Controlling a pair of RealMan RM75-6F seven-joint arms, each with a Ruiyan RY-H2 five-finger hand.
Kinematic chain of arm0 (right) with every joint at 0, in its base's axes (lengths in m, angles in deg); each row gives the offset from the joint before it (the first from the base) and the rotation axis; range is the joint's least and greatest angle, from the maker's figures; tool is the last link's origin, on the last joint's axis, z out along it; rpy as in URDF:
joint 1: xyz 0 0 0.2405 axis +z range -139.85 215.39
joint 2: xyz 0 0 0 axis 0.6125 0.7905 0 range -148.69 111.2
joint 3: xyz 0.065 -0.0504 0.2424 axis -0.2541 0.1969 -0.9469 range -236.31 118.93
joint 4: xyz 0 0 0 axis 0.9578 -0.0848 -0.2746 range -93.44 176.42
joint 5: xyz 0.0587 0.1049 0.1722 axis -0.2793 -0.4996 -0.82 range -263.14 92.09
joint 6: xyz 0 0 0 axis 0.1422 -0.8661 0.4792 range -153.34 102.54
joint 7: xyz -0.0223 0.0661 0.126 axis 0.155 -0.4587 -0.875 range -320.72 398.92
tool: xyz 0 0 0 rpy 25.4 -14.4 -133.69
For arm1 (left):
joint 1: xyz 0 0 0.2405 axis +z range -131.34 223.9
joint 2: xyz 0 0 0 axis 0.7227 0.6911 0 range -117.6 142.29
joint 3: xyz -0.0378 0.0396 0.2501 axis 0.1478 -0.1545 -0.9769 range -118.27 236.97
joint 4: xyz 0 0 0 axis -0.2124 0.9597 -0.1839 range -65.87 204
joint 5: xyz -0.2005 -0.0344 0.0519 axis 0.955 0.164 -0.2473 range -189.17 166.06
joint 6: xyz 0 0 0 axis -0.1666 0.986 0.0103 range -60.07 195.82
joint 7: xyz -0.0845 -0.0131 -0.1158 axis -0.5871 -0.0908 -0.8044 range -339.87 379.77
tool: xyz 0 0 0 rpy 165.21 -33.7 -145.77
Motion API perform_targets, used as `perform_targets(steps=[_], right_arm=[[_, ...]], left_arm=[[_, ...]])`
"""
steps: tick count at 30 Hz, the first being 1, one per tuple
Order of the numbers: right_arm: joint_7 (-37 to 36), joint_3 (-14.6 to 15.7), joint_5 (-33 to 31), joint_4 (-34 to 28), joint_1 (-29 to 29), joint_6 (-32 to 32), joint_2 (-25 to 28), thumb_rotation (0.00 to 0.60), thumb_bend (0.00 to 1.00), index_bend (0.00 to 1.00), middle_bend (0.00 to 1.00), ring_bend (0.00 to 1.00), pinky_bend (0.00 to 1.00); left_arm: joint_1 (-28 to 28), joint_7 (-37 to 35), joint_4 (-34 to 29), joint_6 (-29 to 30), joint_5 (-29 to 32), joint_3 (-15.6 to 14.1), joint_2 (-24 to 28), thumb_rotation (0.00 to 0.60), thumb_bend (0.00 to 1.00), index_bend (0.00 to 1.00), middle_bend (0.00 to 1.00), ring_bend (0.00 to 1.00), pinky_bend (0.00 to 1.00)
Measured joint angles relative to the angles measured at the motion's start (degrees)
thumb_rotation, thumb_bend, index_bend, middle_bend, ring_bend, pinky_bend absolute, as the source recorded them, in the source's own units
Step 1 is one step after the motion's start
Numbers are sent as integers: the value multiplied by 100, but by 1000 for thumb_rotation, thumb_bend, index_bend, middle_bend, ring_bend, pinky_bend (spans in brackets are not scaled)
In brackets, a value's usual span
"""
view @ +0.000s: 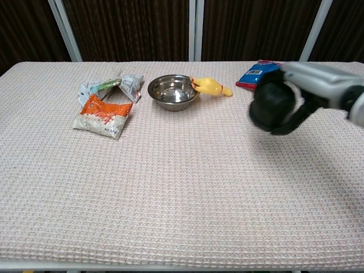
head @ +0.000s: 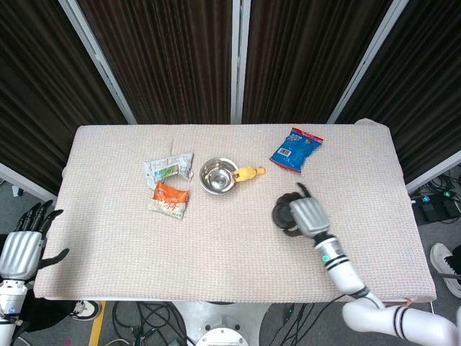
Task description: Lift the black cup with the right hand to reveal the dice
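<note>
A: From the head view?
B: A waffle-weave desk (head: 216,245). The round steel bowl (head: 218,175) holds nothing. Right of it, the right hand (head: 306,216) grips the cup (head: 283,215); the left hand (head: 21,249) hangs spread.

A: And the chest view?
B: Right of the bowl (view: 173,91), the matte cup (view: 272,106) is held above the desk (view: 170,199), lying sideways in the right hand (view: 318,85).

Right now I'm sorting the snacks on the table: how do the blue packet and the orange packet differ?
The blue packet lies at the far right of the table, alone beyond the right hand; the orange packet lies on the left, beside a silvery packet. The blue one's print is blue with white and red; the orange one's is orange and white. Both lie flat, untouched by either hand.
</note>
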Motion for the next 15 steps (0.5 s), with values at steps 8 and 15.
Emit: perform_targets(steps=[8, 15], right_arm=[[-610, 190, 222, 250, -155, -39, 432, 600, 185, 561, 544, 252, 0], [-740, 358, 325, 806, -281, -10, -203, 600, 186, 561, 544, 253, 0]], left_arm=[[2, 85, -68, 31, -30, -10, 13, 600, 153, 164, 33, 0, 127], [3, 0, 24, -15, -26, -34, -14, 600, 153, 164, 33, 0, 127]])
